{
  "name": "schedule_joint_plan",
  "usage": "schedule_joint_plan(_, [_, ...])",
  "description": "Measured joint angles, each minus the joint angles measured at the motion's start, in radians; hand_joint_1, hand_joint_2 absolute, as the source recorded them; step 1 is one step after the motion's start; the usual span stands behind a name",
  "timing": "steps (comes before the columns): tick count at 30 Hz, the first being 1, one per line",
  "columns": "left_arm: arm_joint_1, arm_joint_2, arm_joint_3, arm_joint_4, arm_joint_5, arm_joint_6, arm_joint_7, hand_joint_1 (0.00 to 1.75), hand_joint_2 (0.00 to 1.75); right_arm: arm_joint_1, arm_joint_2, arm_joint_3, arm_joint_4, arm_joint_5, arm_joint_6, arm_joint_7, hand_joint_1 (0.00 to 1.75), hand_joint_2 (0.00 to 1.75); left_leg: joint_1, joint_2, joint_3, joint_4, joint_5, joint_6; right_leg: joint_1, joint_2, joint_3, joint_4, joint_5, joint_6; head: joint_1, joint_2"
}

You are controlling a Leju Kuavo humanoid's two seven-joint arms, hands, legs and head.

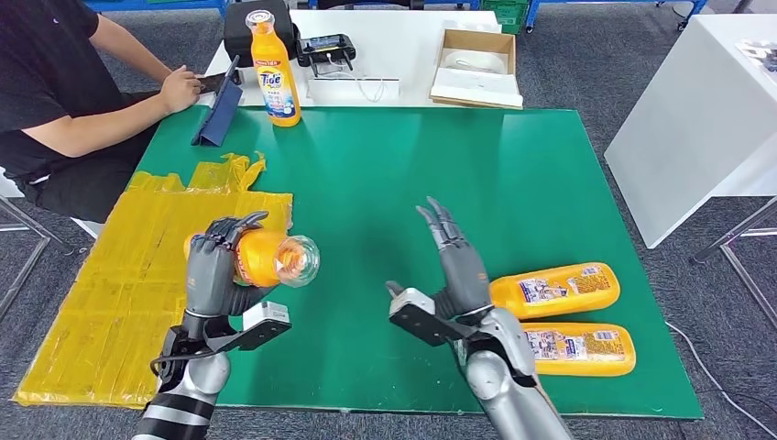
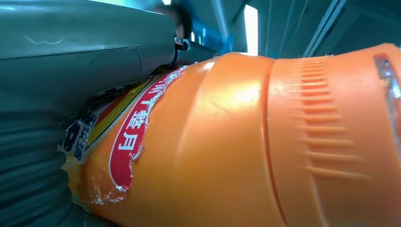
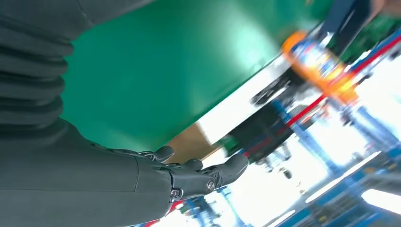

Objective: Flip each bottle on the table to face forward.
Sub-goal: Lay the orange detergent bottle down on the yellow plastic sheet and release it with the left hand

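The left hand (image 1: 213, 261) grips an orange bottle (image 1: 270, 258) above the green tabletop (image 1: 366, 183); the right hand (image 1: 454, 257) hovers empty, fingers spread.

A mat (image 1: 513, 174) covers the table, with a sheet (image 1: 110, 302) spread over its left edge. The left hand (image 1: 213, 266) holds a bottle (image 1: 270, 258) on its side above the mat's left part, while the right hand (image 1: 455, 261) hangs near the middle, just left of two bottles lying flat (one (image 1: 554, 290) behind the other (image 1: 579, 347)). A fourth bottle (image 1: 275, 71) stands upright at the far left edge, beside a seated person (image 1: 64, 101), with a cardboard box (image 1: 476, 66) on the table behind
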Motion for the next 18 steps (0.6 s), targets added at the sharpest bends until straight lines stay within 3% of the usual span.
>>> schedule_joint_plan(4, [0.007, 0.035, 0.007, 0.04, -0.115, 0.072, 0.041, 1.75, 1.75, 0.04, -0.061, -0.081, -0.093, -0.036, 0.037, -0.016, 0.0, 0.0, 0.0, 0.0, 0.0, 0.0, 0.0, 0.0, 0.0, 0.0, 0.0, 0.0, 0.0, 0.0, 0.0, 0.0])
schedule_joint_plan(8, [0.005, 0.056, 0.016, 0.076, -0.258, 0.108, 0.116, 1.75, 1.75, 0.06, -0.096, -0.113, -0.139, -0.058, 0.057, -0.024, 0.0, 1.75, 0.0, 0.001, 0.0, 0.0, 0.0, 0.0, 0.0, 0.0, 0.0, 0.0, 0.0, 0.0, 0.0, 0.0])
schedule_joint_plan(13, [-0.03, 0.11, 0.046, 0.21, -0.522, 0.121, 0.272, 1.75, 1.75, 0.072, -0.156, -0.128, -0.173, -0.139, 0.16, -0.052, 0.0, 1.75, 0.001, 0.001, 0.0, 0.0, 0.0, 0.0, 0.001, 0.0, 0.0, 0.0, 0.0, 0.0, 0.0, 0.0])
schedule_joint_plan(18, [-0.105, 0.181, 0.059, 0.439, -0.57, 0.121, 0.348, 1.75, 1.75, 0.085, -0.22, -0.127, -0.184, -0.233, 0.281, -0.1, 0.0, 1.75, 0.001, 0.001, 0.001, 0.0, 0.0, 0.0, 0.001, 0.001, 0.0, 0.0, 0.0, 0.0, 0.0, 0.0])
